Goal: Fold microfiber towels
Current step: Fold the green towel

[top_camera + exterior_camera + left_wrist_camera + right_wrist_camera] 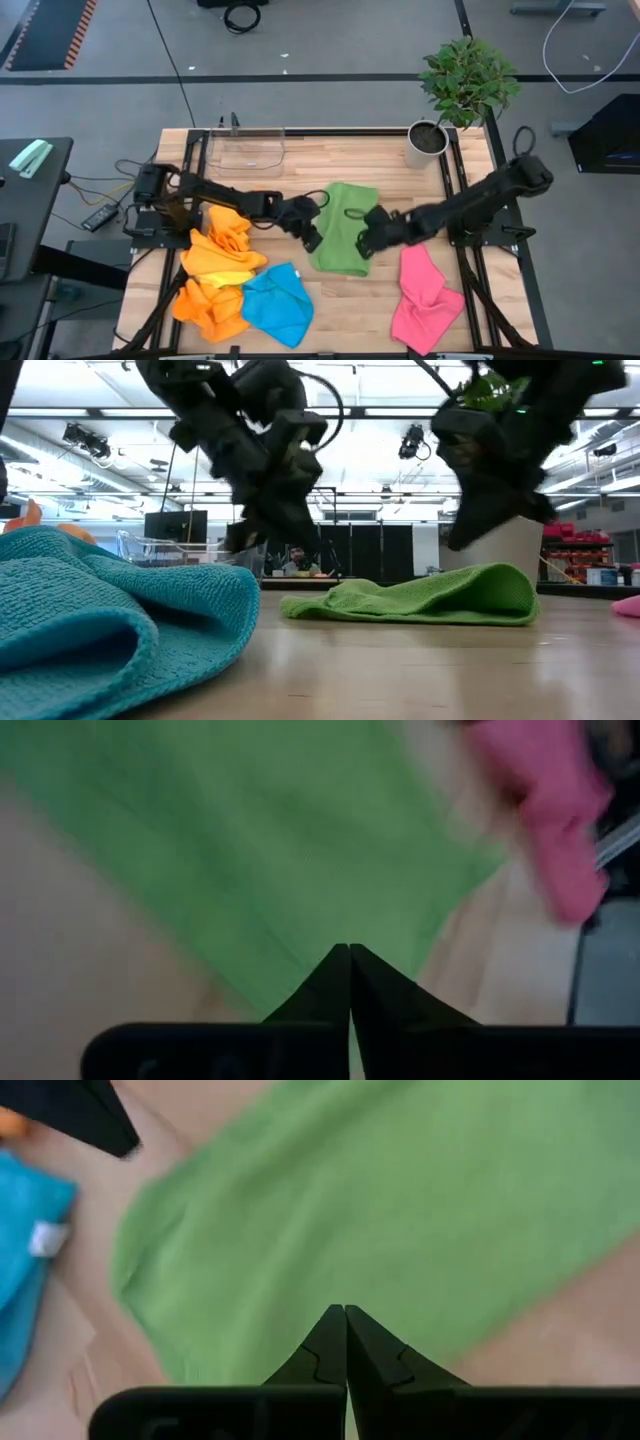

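Nearest the front edge of the table [340, 320] lie the loose cloths: a blue towel [277, 304] beside an orange towel [208, 308], with a yellow towel and a second orange towel [222, 250] bunched just behind them, and a pink towel [425, 297] crumpled toward the right side. In the low view the blue one fills the near left corner and hides most of the orange pile; only a sliver of pink shows at the right border.

In the middle of the table lies the green towel [344, 228], partly folded and lying low. Both arms reach inward over it from opposite sides, stretched low and nearly level. The left gripper [311, 238] sits at the green towel's left edge, its fingers pressed together with nothing between them. The right gripper [362, 240] is over the towel's right part, fingers likewise closed tip to tip and empty. Neither tip touches the cloth; the low view shows both wrists above it.

Farther back stand a clear plastic tray [252, 150] and a potted plant [450, 95] at the right rear corner.

Counted: six towels, two of them orange and one yellow, one tray, one plant
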`<move>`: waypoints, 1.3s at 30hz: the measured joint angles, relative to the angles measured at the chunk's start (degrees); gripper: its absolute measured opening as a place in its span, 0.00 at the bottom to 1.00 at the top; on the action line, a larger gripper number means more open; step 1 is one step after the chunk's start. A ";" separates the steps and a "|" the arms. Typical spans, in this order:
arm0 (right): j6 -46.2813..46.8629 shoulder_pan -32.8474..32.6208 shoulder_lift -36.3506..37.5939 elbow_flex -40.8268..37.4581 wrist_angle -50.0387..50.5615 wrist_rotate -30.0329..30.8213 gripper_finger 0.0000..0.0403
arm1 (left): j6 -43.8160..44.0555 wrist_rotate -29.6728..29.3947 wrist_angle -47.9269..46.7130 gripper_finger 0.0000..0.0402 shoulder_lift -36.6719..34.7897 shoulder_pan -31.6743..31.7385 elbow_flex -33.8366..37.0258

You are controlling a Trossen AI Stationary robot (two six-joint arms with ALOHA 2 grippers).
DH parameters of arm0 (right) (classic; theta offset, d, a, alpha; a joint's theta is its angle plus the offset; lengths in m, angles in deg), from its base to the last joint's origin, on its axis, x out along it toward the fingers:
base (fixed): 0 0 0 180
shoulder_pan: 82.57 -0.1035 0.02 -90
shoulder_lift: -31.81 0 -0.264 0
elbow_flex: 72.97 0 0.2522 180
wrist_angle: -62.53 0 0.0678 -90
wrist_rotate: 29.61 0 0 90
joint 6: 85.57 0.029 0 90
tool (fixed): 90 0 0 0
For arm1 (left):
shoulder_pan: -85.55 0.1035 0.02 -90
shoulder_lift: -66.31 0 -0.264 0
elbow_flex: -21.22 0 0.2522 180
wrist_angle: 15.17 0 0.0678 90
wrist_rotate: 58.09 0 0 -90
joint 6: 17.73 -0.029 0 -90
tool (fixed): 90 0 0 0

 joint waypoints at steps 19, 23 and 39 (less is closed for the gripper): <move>12.39 -9.35 -3.50 0.02 1.02 5.16 0.01 | 16.12 -4.35 2.80 0.41 0.94 -8.61 -0.17; 11.59 -8.75 -3.50 0.02 0.90 5.08 0.01 | 17.02 -5.45 3.81 0.44 2.18 -8.72 -0.28; 9.86 -8.43 -3.50 0.04 1.04 3.67 0.01 | 26.95 -6.70 5.94 0.36 7.41 -8.67 -0.20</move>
